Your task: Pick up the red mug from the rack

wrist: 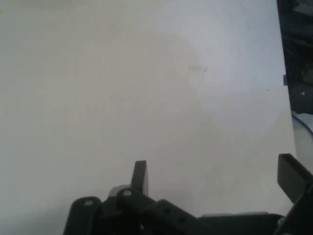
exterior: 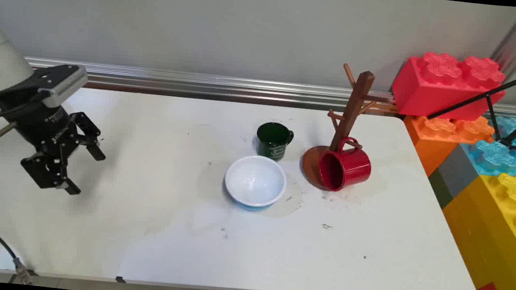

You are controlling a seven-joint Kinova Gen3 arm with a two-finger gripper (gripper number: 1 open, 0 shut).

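- My gripper (exterior: 85,171) hangs over the left part of the white table (exterior: 162,230), jaws spread wide and holding nothing.
- My hand view shows both fingers (wrist: 140,176) apart over bare tabletop (wrist: 146,88).
- Nearest to me, though well apart, is a white bowl (exterior: 255,182) with a blue outside, upright near the table's middle.
- Just behind it stands a dark green mug (exterior: 273,141).
- To their right, a red mug (exterior: 343,169) hangs by its handle from a low peg of a wooden mug tree (exterior: 353,110).
- Big coloured blocks (exterior: 447,84) are stacked past the right edge.
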